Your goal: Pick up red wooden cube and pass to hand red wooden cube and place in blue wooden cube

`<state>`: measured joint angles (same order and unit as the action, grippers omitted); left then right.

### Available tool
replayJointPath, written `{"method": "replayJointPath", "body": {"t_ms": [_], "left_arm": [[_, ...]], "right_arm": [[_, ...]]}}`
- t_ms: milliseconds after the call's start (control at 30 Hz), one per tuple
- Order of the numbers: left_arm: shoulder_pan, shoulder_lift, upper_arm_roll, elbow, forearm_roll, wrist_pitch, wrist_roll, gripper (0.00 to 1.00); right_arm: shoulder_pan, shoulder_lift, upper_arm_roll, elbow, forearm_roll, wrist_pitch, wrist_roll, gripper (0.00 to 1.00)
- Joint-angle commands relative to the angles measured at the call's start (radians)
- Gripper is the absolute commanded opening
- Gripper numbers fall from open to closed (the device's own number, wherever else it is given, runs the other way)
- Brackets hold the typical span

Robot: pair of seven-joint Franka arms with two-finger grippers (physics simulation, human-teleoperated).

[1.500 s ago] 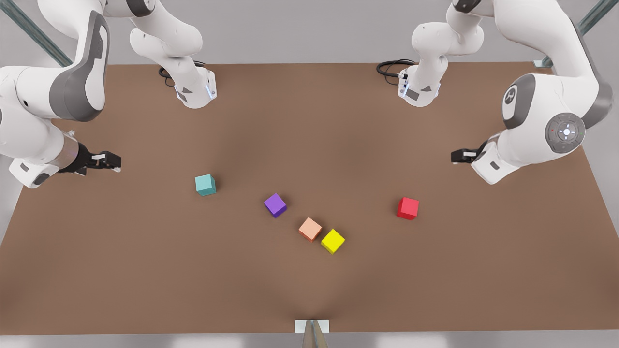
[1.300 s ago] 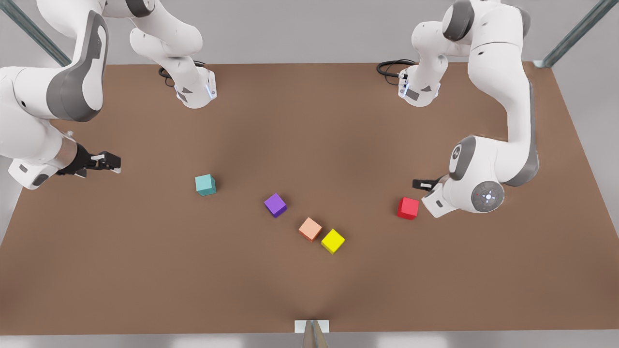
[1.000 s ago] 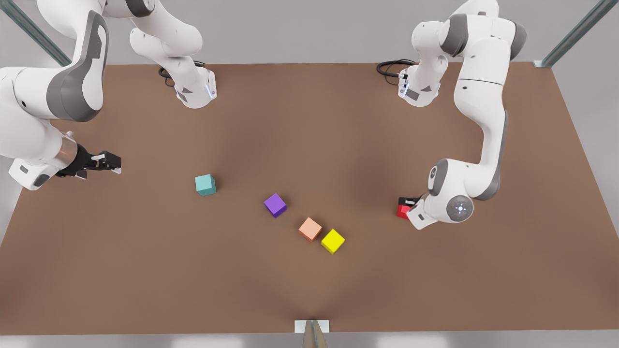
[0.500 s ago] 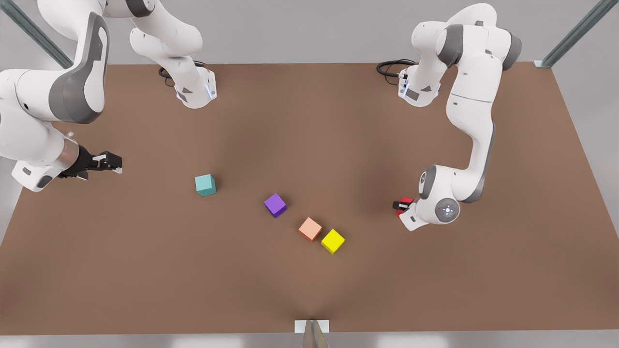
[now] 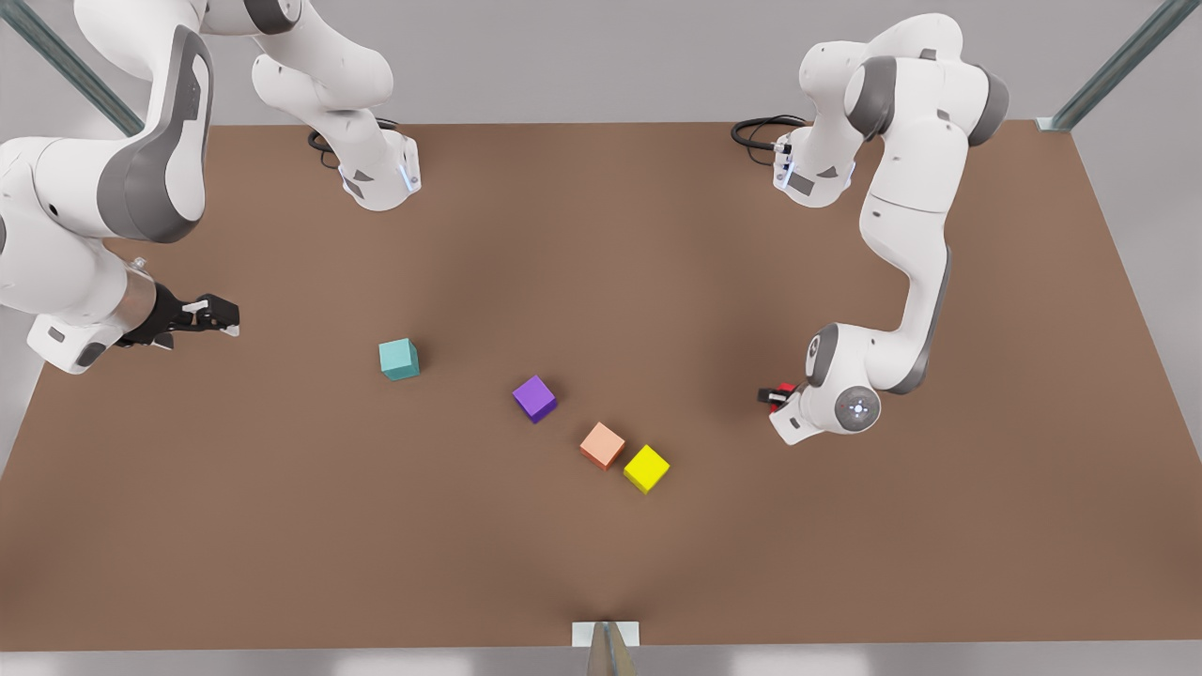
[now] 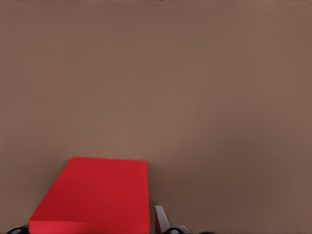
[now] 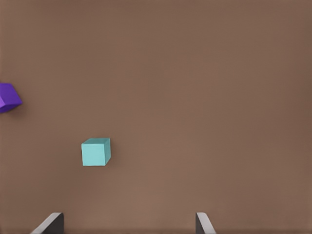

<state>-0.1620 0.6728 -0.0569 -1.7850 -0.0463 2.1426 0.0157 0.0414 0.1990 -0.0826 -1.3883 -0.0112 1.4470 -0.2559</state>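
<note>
On the brown table (image 5: pixel 601 235), you have these to check:
Left gripper (image 5: pixel 776 395): at the front view's right, down at the table over the red wooden cube (image 6: pixel 95 195). Your left wrist view shows one finger (image 6: pixel 161 222) just beside a cube face, so the fingers straddle it; whether they press on it you cannot tell.
Right gripper (image 5: pixel 214 314): waits above the table at the front view's left, fingers spread wide, nothing between them.
Blue wooden cube (image 5: pixel 399 360): rests on the table, well apart from both grippers.
Other cubes: purple cube (image 5: pixel 535 398), orange cube (image 5: pixel 602 445) and yellow cube (image 5: pixel 646 468), the last two nearly touching.
</note>
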Motion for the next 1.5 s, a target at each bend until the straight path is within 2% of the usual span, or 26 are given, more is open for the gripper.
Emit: {"method": "replayJointPath", "body": {"t_ms": [0,67,233,267,300,367,400,500,567,600,700,800,900,1000,1200,1467], "left_arm": [[-0.001,0.001,-0.001,0.002,-0.001,0.023,0.007,0.72],[-0.001,-0.004,-0.004,0.029,-0.003,0.025,0.003,0.65],[0.012,-0.002,-0.047,0.082,-0.007,0.014,-0.134,0.65],[0.016,-0.004,-0.075,0.11,-0.049,-0.016,-0.164,0.65],[0.015,-0.004,-0.115,0.2,-0.21,-0.133,-0.198,0.65],[0.012,0.011,-0.239,0.317,-0.361,-0.208,-0.298,0.65],[0.003,0.066,-0.326,0.401,-0.385,-0.204,-0.364,0.65],[-0.001,0.301,-0.463,0.641,-0.773,-0.202,-0.427,0.65],[0.007,0.361,-0.474,0.668,-1.04,-0.202,-0.206,0.65],[0.022,0.364,-0.472,0.667,-1.098,-0.207,-0.149,0.65],[0.033,0.372,-0.474,0.667,-1.1,-0.231,-0.028,0.65],[-0.031,0.39,-0.475,0.665,-1.1,-0.164,0.185,0.65],[-0.03,0.404,-0.475,0.662,-1.097,-0.167,0.323,0.65],[-0.033,0.407,-0.475,0.665,-1.098,-0.145,0.345,0.65],[-0.013,0.427,-0.471,0.665,-1.098,-0.161,0.509,0.65],[0.007,0.427,-0.474,0.662,-1.123,-0.156,0.5,0.65]], "right_arm": [[0.0,-0.001,0.0,0.0,0.001,-0.002,-0.008,1.0],[0.0,-0.001,0.0,-0.001,0.002,-0.002,-0.008,1.0],[0.0,0.0,0.0,-0.001,0.004,-0.002,-0.009,1.0],[0.0,0.002,0.0,-0.001,0.005,0.0,-0.008,1.0],[0.002,0.02,0.001,0.003,0.037,0.003,-0.008,1.0],[-0.001,0.114,0.003,0.022,0.175,0.003,-0.164,1.0],[-0.002,0.201,0.001,0.066,0.328,0.003,-0.337,1.0],[-0.002,0.399,0.007,0.078,0.776,-0.026,-0.758,1.0],[0.009,0.49,0.052,0.109,0.971,-0.065,-0.913,1.0],[0.009,0.54,0.081,0.164,1.007,-0.057,-0.979,1.0],[0.018,0.588,0.129,0.216,1.057,0.101,-1.242,1.0],[0.071,0.603,0.138,0.201,1.102,0.36,-1.594,1.0],[0.124,0.617,0.138,0.175,1.149,0.53,-1.778,1.0],[0.138,0.602,0.136,0.109,1.225,0.547,-1.892,1.0],[0.15,0.482,0.138,-0.165,1.355,0.547,-2.031,1.0],[0.206,0.513,0.138,-0.179,1.585,0.576,-2.125,1.0]]}}
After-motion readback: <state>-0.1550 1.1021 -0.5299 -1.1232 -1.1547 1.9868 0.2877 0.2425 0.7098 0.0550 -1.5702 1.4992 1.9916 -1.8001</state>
